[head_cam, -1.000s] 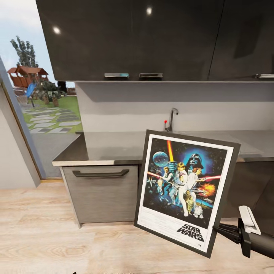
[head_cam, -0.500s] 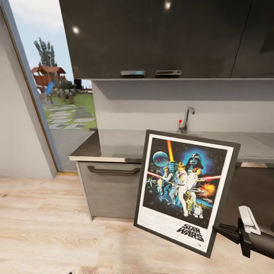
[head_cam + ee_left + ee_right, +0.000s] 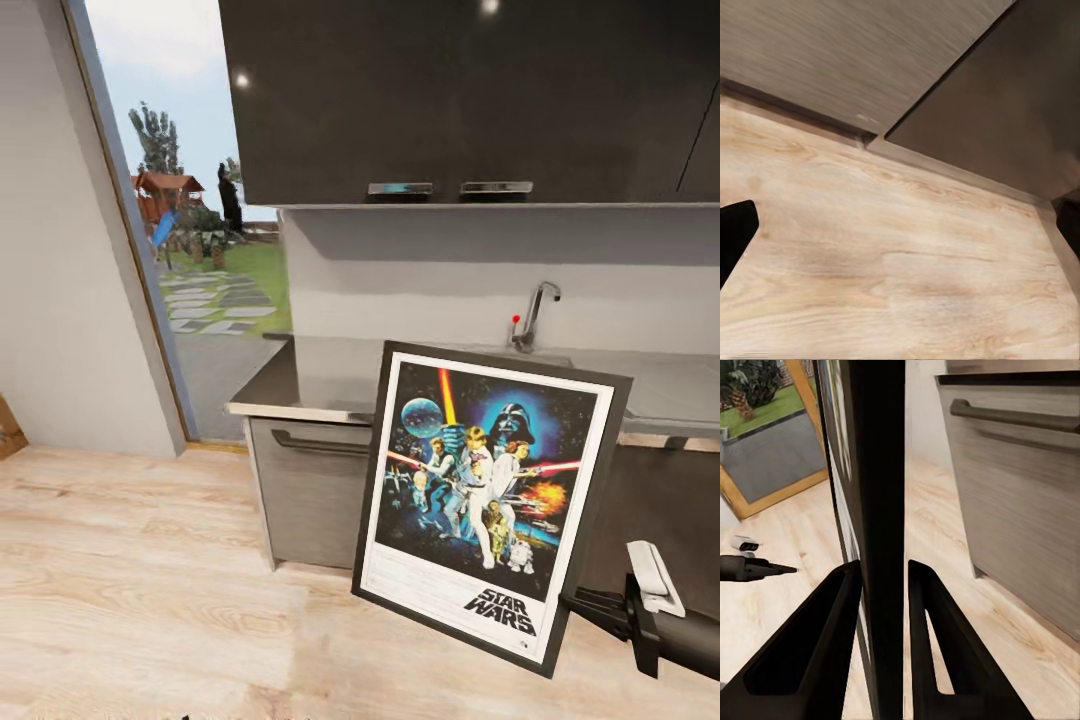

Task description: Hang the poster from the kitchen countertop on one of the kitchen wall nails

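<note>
A framed Star Wars poster point(image 3: 488, 502) is held upright off the floor in the near right of the head view, tilted slightly with its top leaning right, its artwork facing the camera. The right gripper point(image 3: 580, 603) pinches the poster's lower right edge; in the right wrist view its two dark fingers point(image 3: 817, 641) press against either face of the thin black frame point(image 3: 879, 532), seen edge-on. Behind the poster runs the kitchen countertop point(image 3: 300, 380), a grey slab with a tap point(image 3: 535, 312) at its far side, resting on grey cabinets with a dark drawer handle point(image 3: 310, 443). Glossy dark upper cabinets point(image 3: 450, 100) hang above it. To the far left a tall glass door point(image 3: 195, 240) looks onto a garden. The floor is pale wood point(image 3: 130, 570). The left wrist view looks down on that wood floor point(image 3: 892, 262) and a cabinet base point(image 3: 855, 60); black shapes sit at its edges, and whether the left gripper is apart or together cannot be told.
</note>
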{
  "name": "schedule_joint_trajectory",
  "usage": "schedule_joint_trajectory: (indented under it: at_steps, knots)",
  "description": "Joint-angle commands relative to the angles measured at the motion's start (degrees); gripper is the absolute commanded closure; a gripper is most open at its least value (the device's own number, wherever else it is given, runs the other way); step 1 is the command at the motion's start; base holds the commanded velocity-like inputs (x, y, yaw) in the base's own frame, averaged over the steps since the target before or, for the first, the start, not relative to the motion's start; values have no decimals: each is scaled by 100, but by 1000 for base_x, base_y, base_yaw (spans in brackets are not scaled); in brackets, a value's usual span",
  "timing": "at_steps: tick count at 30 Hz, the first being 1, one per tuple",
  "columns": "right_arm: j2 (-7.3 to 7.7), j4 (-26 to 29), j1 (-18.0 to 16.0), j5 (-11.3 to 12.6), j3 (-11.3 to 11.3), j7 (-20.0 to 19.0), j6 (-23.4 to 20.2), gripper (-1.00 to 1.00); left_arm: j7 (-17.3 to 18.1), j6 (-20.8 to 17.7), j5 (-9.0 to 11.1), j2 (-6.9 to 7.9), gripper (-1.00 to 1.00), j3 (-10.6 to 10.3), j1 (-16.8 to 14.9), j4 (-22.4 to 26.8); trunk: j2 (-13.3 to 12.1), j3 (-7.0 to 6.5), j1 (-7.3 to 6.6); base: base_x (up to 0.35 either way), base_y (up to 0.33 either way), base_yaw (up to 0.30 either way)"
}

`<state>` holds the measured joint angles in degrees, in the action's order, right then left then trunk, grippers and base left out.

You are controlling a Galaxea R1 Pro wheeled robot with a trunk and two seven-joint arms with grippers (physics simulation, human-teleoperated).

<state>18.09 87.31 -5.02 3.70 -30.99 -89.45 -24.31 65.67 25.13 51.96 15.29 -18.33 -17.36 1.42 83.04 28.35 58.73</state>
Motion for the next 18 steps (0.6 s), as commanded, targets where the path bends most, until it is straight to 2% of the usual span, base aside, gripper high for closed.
schedule_joint_trajectory:
  at_steps: [1,10,18]
  knots:
    - [1,4,-4,7,-4,-25,-70,100,7,27,42,2,-100,-48,-4,-2,4,6,0,0,286,233]
    - [1,5,-2,7,-4,-28,-58,100,7,27,42,8,-100,-44,-4,-1,4,7,0,0,281,271]
    - [1,11,-1,8,-4,-28,-56,100,7,27,42,9,-100,-40,-4,-1,4,7,0,0,58,290]
